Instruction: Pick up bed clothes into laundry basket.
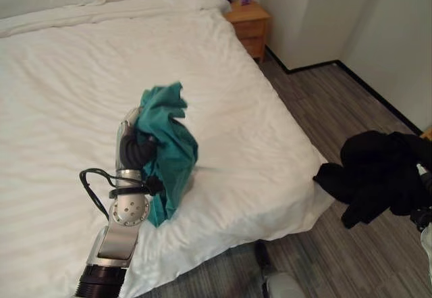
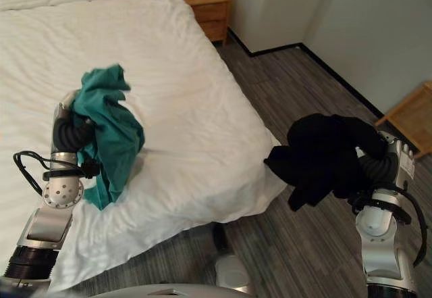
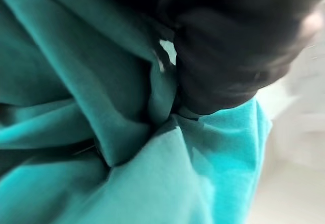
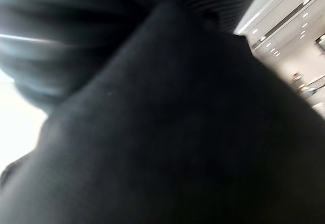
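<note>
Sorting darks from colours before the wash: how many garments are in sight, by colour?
Teal garment: 1, draped over the left hand above the bed
Black garment: 1, on the right hand over the floor
Total: 2

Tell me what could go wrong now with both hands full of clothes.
The teal garment is draped over the left hand, fingers hidden, so it might slide back onto the bed. The black garment hangs in loose folds from the right hand above the floor and could drag or slip off.
</note>
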Robot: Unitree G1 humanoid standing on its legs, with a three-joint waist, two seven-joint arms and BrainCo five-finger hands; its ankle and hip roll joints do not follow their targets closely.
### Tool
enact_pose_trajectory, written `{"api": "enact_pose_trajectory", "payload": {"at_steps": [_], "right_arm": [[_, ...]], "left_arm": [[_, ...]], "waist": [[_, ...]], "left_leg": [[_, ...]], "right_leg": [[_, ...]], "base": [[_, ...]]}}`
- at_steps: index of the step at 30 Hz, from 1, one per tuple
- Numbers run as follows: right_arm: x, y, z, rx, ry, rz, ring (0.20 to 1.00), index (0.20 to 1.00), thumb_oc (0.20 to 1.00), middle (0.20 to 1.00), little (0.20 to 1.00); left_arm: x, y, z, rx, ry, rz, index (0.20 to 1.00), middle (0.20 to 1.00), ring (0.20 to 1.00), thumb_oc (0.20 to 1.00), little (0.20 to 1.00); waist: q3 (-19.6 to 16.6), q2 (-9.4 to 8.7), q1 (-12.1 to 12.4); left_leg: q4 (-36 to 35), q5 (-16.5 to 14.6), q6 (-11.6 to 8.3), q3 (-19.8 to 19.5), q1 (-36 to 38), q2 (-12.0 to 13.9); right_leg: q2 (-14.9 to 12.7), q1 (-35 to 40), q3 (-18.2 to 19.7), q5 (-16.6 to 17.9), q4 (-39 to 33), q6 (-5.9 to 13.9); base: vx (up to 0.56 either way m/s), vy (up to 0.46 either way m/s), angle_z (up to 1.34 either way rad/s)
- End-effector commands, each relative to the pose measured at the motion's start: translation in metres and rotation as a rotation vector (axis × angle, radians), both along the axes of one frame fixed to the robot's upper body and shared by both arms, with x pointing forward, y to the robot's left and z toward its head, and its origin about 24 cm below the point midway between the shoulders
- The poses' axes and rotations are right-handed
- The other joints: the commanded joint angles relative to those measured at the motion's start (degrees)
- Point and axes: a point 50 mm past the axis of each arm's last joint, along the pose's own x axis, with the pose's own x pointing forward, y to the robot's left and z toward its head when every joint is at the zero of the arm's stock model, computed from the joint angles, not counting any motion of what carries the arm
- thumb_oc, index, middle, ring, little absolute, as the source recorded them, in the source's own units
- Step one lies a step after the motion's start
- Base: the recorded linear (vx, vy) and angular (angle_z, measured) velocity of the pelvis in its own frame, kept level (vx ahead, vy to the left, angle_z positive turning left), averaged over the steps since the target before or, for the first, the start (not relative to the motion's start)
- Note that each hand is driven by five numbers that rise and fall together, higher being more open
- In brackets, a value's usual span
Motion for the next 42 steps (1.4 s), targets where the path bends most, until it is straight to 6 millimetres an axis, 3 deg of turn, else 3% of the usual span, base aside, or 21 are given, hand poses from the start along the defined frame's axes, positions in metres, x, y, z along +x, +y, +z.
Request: {"api": "enact_pose_trajectory", "payload": {"at_steps": [1,2,7,8,10,13,16,20,21,22,24,27,29,30,32,34,35,36,37,38,42], "right_arm": [[0.013,0.009,0.049,-0.132,-0.232,0.056,0.2,0.2,0.2,0.2,0.2],[0.013,0.018,0.048,-0.131,-0.241,0.086,0.2,0.2,0.2,0.2,0.2],[0.017,0.03,0.05,-0.113,-0.263,0.135,0.2,0.2,0.2,0.2,0.2],[0.023,0.04,0.054,-0.112,-0.276,0.187,0.2,0.2,0.2,0.2,0.2],[0.025,0.043,0.055,-0.111,-0.28,0.205,0.2,0.2,0.2,0.2,0.2],[0.036,0.059,0.07,-0.159,-0.32,0.295,0.2,0.2,0.2,0.2,0.2],[0.042,0.07,0.078,-0.191,-0.334,0.355,0.2,0.2,0.2,0.2,0.2],[0.04,0.075,0.078,-0.245,-0.297,0.398,0.2,0.2,0.2,0.2,0.2],[0.042,0.078,0.083,-0.27,-0.305,0.42,0.2,0.2,0.2,0.2,0.2],[0.044,0.08,0.088,-0.315,-0.304,0.437,0.2,0.2,0.2,0.2,0.2],[0.046,0.079,0.085,-0.337,-0.264,0.44,0.2,0.2,0.2,0.2,0.2],[0.047,0.08,0.086,-0.364,-0.251,0.446,0.2,0.2,0.2,0.2,0.2],[0.052,0.086,0.082,-0.366,-0.232,0.473,0.2,0.2,0.2,0.2,0.2],[0.054,0.088,0.081,-0.368,-0.224,0.485,0.2,0.2,0.2,0.2,0.2],[0.057,0.085,0.085,-0.394,-0.216,0.479,0.2,0.2,0.2,0.2,0.2],[0.061,0.088,0.077,-0.392,-0.171,0.493,0.2,0.2,0.2,0.2,0.2],[0.061,0.089,0.074,-0.395,-0.161,0.491,0.2,0.2,0.2,0.2,0.2],[0.059,0.082,0.062,-0.419,-0.109,0.445,0.2,0.2,0.2,0.2,0.2],[0.059,0.082,0.062,-0.419,-0.109,0.444,0.2,0.2,0.2,0.2,0.2],[0.058,0.08,0.063,-0.429,-0.109,0.426,0.2,0.2,0.2,0.2,0.2],[0.058,0.075,0.067,-0.433,-0.118,0.403,0.2,0.2,0.2,0.2,0.2]], "left_arm": [[0.001,-0.006,0.024,-0.077,-0.157,-0.086,0.2,0.2,0.2,0.2,0.2],[-0.005,-0.017,0.025,-0.096,-0.164,-0.154,0.2,0.2,0.2,0.2,0.2],[-0.016,-0.03,0.021,-0.126,-0.141,-0.253,0.2,0.2,0.2,0.2,0.2],[-0.018,-0.037,0.016,-0.175,-0.104,-0.311,0.2,0.2,0.2,0.2,0.2],[-0.018,-0.038,0.014,-0.167,-0.083,-0.33,0.2,0.2,0.2,0.2,0.2],[-0.018,-0.047,0.004,-0.186,-0.017,-0.389,0.2,0.2,0.2,0.2,0.2],[-0.018,-0.05,-0.001,-0.186,0.017,-0.406,0.2,0.2,0.2,0.2,0.2],[-0.013,-0.059,-0.014,-0.254,0.087,-0.468,0.2,0.2,0.2,0.2,0.2],[-0.011,-0.061,-0.017,-0.268,0.1,-0.473,0.2,0.2,0.2,0.2,0.2],[-0.009,-0.063,-0.018,-0.305,0.096,-0.477,0.2,0.2,0.2,0.2,0.2],[-0.008,-0.063,-0.027,-0.365,0.122,-0.452,0.2,0.2,0.2,0.2,0.2],[-0.01,-0.064,-0.029,-0.359,0.129,-0.456,0.2,0.2,0.2,0.2,0.2],[-0.013,-0.061,-0.036,-0.368,0.148,-0.422,0.2,0.2,0.2,0.2,0.2],[-0.014,-0.059,-0.037,-0.369,0.153,-0.407,0.2,0.2,0.2,0.2,0.2],[-0.013,-0.059,-0.039,-0.362,0.162,-0.386,0.2,0.2,0.2,0.2,0.2],[-0.013,-0.058,-0.045,-0.363,0.191,-0.37,0.2,0.2,0.2,0.2,0.2],[-0.014,-0.057,-0.048,-0.36,0.206,-0.359,0.2,0.2,0.2,0.2,0.2],[-0.014,-0.058,-0.05,-0.313,0.232,-0.364,0.2,0.2,0.2,0.2,0.2],[-0.014,-0.058,-0.05,-0.312,0.232,-0.364,0.2,0.2,0.2,0.2,0.2],[-0.011,-0.06,-0.047,-0.275,0.227,-0.364,0.2,0.2,0.2,0.2,0.2],[-0.003,-0.063,-0.041,-0.237,0.202,-0.364,0.2,0.2,0.2,0.2,0.2]], "waist": [[2.15,3.51,0.7],[2.49,3.99,1.06],[1.54,4.91,2.71],[0.87,5.05,3.99],[0.73,5.02,4.71],[-0.36,5.48,6.2],[-0.8,5.87,6.81],[-0.52,6.56,6.6],[0.23,6.73,6.88],[2.84,6.96,9.17],[4.68,5.6,11.14],[5.2,4.03,12.8],[4.78,5.14,14.79],[4.4,5.66,15.5],[2.97,7.08,16.16],[1.13,7.73,16.97],[0.4,6.9,17.97],[-0.66,4.25,18.53],[-0.64,4.12,18.58],[0.32,4.53,16.39],[1.38,6.56,13.3]], "left_leg": [[-1.36,0.94,-0.64,0.49,-0.37,4.79],[-1.36,1.94,-0.35,3.46,-0.82,5.57],[-1.36,2.64,0.06,9.29,-0.96,7.29],[-1.36,3.43,-0.14,13.54,-1.09,8.05],[-1.36,3.62,-0.22,15.03,-0.66,8.14],[-1.14,5.77,-1.45,22.96,0.56,10.09],[-0.86,6.47,-2.38,26.64,1.87,11.39],[4.14,8.85,-6.19,30.15,4.07,17.2],[9.36,10.72,-7.35,28.67,3.42,18.85],[21.65,14.71,-9.23,19.93,-0.87,22.67],[31.03,11.0,-5.86,7.19,-8.34,17.57],[34.49,8.62,-4.82,3.03,-14.24,14.19],[25.11,6.21,-3.19,6.91,-19.38,9.5],[17.65,8.57,-3.11,8.52,-19.39,7.99],[-0.07,13.07,-3.73,15.4,-19.42,8.58],[-1.1,13.55,-2.01,14.17,-18.51,7.67],[-1.16,14.36,-1.27,12.55,-18.13,6.41],[-1.36,12.09,1.84,11.72,-14.41,2.28],[-1.36,11.86,2.12,11.8,-14.4,1.98],[-1.36,10.46,3.67,11.74,-11.18,1.65],[-1.36,7.03,3.99,10.04,-6.49,2.52]], "right_leg": [[-3.18,3.24,-13.59,-12.9,7.94,3.81],[-4.53,5.27,-19.79,-15.98,11.53,2.19],[-8.71,8.94,-25.42,-19.35,18.32,2.09],[-12.09,11.59,-30.26,-18.56,18.84,2.57],[-12.48,12.36,-30.72,-17.69,18.0,2.89],[-14.81,15.51,-38.39,-14.68,12.23,4.56],[-15.09,15.86,-40.76,-13.74,9.06,4.58],[-8.88,16.81,-37.12,-16.41,2.26,2.06],[-7.46,17.77,-36.34,-17.77,1.48,1.63],[-3.92,19.83,-32.73,-20.89,0.48,-0.94],[-3.22,20.34,-29.35,-21.56,0.34,-2.67],[-3.58,20.44,-25.8,-21.85,0.34,-2.67],[-2.39,22.93,-22.48,-24.23,0.34,-2.21],[-1.79,23.98,-21.91,-24.93,0.34,-1.8],[0.21,29.46,-23.82,-28.49,0.34,-0.45],[0.94,32.97,-23.74,-30.09,1.23,0.61],[0.37,33.62,-23.52,-29.29,4.23,1.04],[-3.26,30.6,-23.63,-22.21,19.67,6.29],[-3.68,30.21,-23.48,-22.49,20.48,6.67],[-4.35,24.57,-22.75,-14.57,32.29,7.83],[-8.58,14.8,-23.31,-13.9,39.37,7.7]], "base": [[-0.29,0.026,-1.86],[-0.18,-0.01,-1.56],[-0.16,-0.058,-1.13],[-0.09,-0.177,-1.14],[-0.08,-0.131,-1.37],[-0.07,-0.228,-1.44],[0.0,-0.271,-1.36],[0.14,-0.435,-1.78],[0.29,-0.555,-1.04],[0.32,-0.567,-1.04],[0.18,-0.384,-1.87],[0.23,-0.2,-1.83],[0.58,-0.087,-1.16],[0.65,0.036,-1.21],[0.85,0.013,-0.78],[0.87,0.004,-0.39],[1.2,0.051,-0.23],[0.82,0.058,-0.15],[0.8,0.114,0.02],[0.22,0.062,0.22],[0.41,0.011,0.77]]}}
